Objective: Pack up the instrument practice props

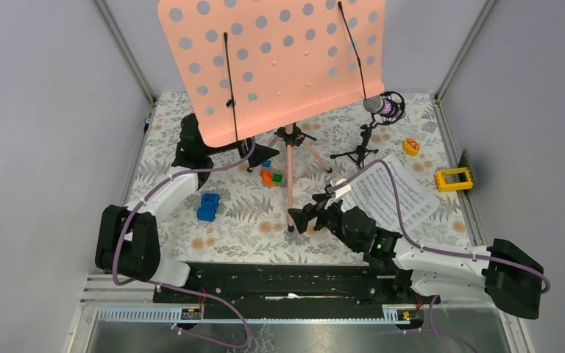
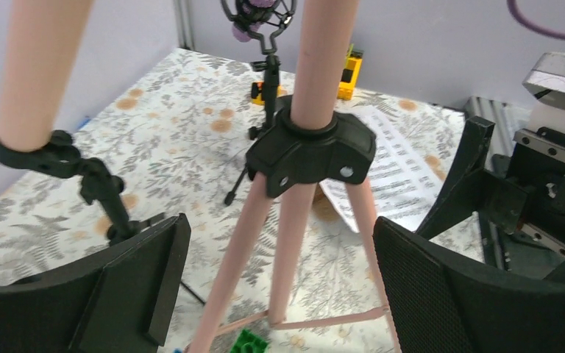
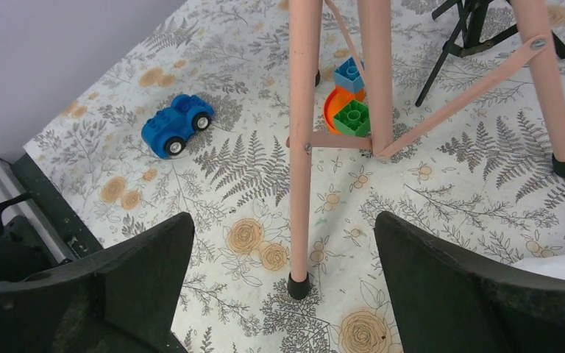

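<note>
1. The salmon-pink sheet-music rack point(image 1: 272, 59) stands upright on its pink tripod legs point(image 1: 290, 173) about the middle of the floral worktop point(image 1: 243, 228). Its perforated panel hangs over the far half.
2. The left gripper point(image 2: 279, 243) reaches in from the left edge, below the panel's lower left corner, with its jaws spread wide and nothing held. In its wrist view the tripod's black hub point(image 2: 311, 151) and the legs under it are framed between the two fingers, touching neither.
3. The right gripper point(image 3: 283, 228) sits low at the near side of the tripod, its jaws likewise wide apart and empty. The nearest leg, its black foot point(image 3: 298, 285) planted on the worktop, stands in the gap roughly midway between the fingers and clear of both.
4. A pink microphone point(image 2: 40, 66) is held in a black clip point(image 2: 48, 154) at the left of the left wrist view. Its head is cut off by the frame.
5. The purple glitter microphone point(image 1: 382, 108) sits on a black stand point(image 1: 360, 151) near the far right corner, well apart from both grippers.
6. The white sheet-music pages point(image 1: 401, 193) lie flat toward the right edge, just beyond the right arm.
7. A blue toy car point(image 1: 208, 207) lies toward the left edge beside the left arm, orange and green blocks point(image 1: 271, 176) lie among the tripod legs, and a yellow block point(image 1: 454, 179) rests at the right edge.
</note>
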Controlling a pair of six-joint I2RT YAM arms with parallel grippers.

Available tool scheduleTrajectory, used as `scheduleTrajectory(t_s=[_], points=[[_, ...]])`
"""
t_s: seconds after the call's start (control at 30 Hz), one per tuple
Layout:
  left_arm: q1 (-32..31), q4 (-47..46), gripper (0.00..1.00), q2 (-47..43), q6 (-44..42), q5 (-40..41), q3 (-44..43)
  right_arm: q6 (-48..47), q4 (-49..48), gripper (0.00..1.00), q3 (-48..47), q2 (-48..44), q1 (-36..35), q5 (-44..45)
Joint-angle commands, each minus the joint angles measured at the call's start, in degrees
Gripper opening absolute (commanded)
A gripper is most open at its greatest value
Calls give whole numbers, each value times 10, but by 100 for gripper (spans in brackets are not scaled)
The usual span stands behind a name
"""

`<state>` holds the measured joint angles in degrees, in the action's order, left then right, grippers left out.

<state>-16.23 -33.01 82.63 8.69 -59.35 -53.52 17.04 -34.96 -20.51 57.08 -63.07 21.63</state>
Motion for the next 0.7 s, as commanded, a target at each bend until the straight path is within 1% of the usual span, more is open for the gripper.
scheduleTrajectory(t_s=[0.0,0.13,0.23,0.33,0.47,0.57,0.63,0.67], points=[[18,16,99,-13,-75,-28,10,4,0,100,-57,43,-3,18],[21,51,95,13,-122,-50,-5,2,17,100,-102,80,-3,53],[26,73,91,36,-139,-38,-23,9,13,100,-126,106,-2,79],[27,102,86,65,-155,-35,-43,-1,13,97,-154,138,-2,107],[31,115,77,87,-162,-38,-60,-15,22,87,-188,180,-2,172],[30,114,72,101,-155,-54,-70,-30,26,76,-210,214,-3,200],[30,96,62,107,-135,-72,-70,-41,26,70,-223,229,-2,212],[29,90,59,107,-128,-75,-68,-50,24,67,-227,236,-2,218]])
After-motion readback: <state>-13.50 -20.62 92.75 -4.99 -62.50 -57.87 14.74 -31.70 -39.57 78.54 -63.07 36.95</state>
